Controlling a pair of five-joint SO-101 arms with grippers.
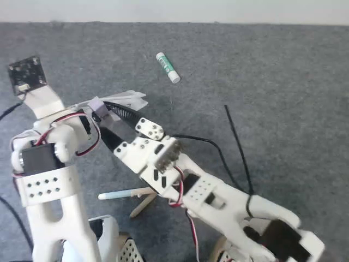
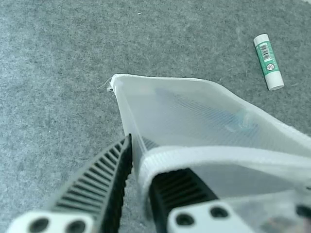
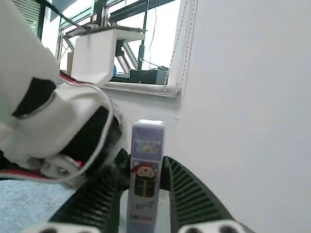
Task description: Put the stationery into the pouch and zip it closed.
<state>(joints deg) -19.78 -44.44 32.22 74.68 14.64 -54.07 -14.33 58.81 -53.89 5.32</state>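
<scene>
As left jaws pinch pouch (image 2: 194, 111) rim, eraser (image 3: 145, 179) — protruding — between right jaws

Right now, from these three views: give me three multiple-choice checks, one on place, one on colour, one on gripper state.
1. Where is the glue stick?
A) lying on the grey table, apart from the pouch
B) inside the pouch
C) in a gripper

2. What colour is the glue stick's label?
A) red
B) green
C) yellow

3. What is the right gripper doing?
A) open and empty
B) shut on the pouch
C) shut on an upright eraser

Answers:
1 A: the high view shows it alone on the table, beyond the pouch.
2 B: a green band runs between its white ends.
3 C: in the right wrist view the eraser stands clamped between its jaws.
</scene>
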